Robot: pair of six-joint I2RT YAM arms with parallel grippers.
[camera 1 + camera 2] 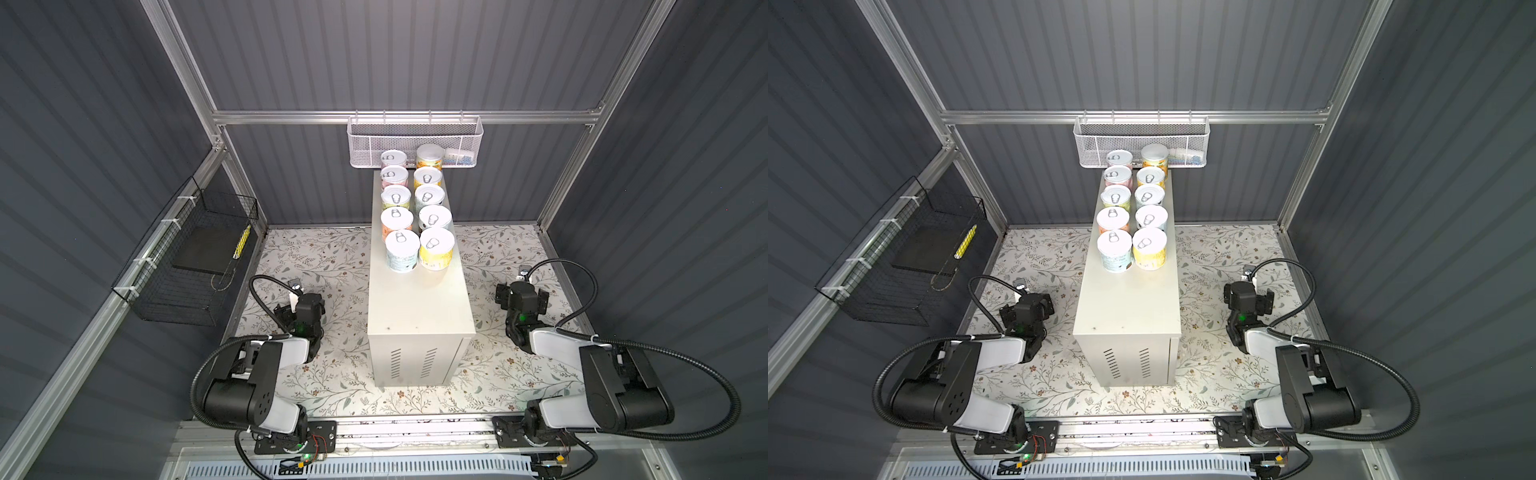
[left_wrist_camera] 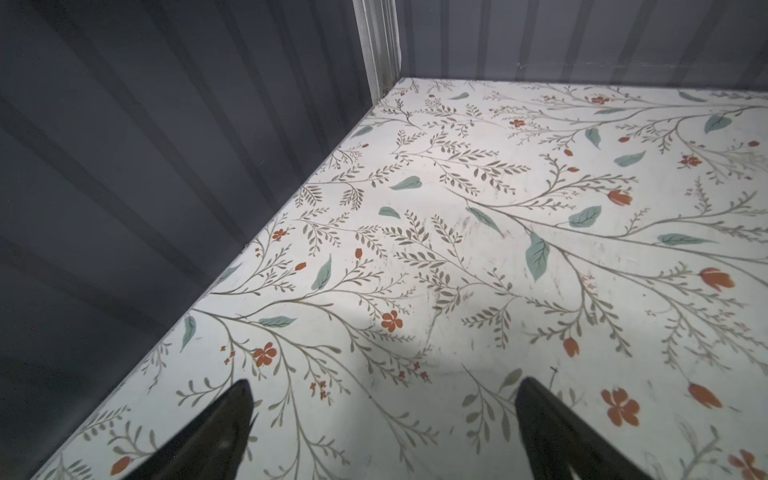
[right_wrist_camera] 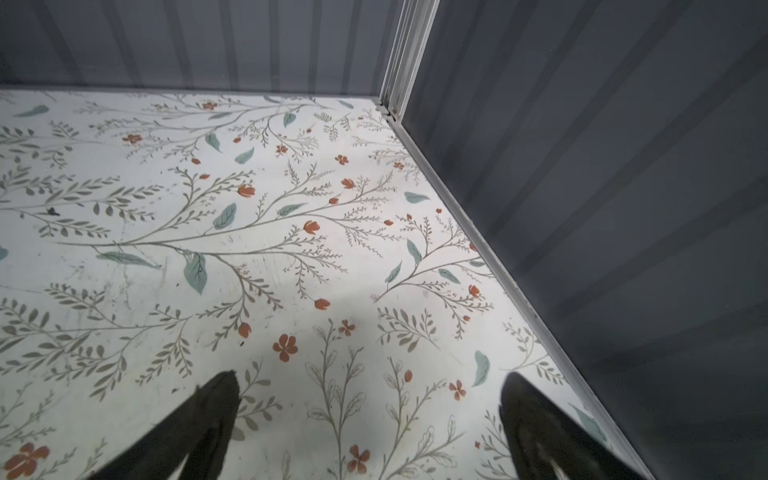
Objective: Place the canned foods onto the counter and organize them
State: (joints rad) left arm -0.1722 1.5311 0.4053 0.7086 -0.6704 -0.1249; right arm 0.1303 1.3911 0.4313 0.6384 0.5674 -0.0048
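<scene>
Floral-patterned table surface [image 1: 328, 266] fills the floor of a grey-walled booth, and the counter [image 1: 419, 299] stands upright in the middle of it, running from the arms toward the back wall. The canned foods [image 1: 430, 195] are on its flat top in two tidy rows of five, lids up and side by side, packed toward the far end. The nearest pair, a pale blue can [image 1: 402, 249] and a yellow can [image 1: 435, 247], ends about halfway along, so the near half of the top is bare. The two farthest cans overlap the white mesh basket [image 1: 415, 137] on the back rail in both top views. They seem to stand on the counter's far edge, though that is hard to confirm from this angle. No can shows on the floral surface in any view. The left gripper [image 2: 385, 386] and right gripper [image 3: 370, 379] hang low on either side of the counter, well apart from it, each with its jaws spread wide and nothing between them. I judge the placing and ordering effectively finished, with nothing visibly left to fetch.
</scene>
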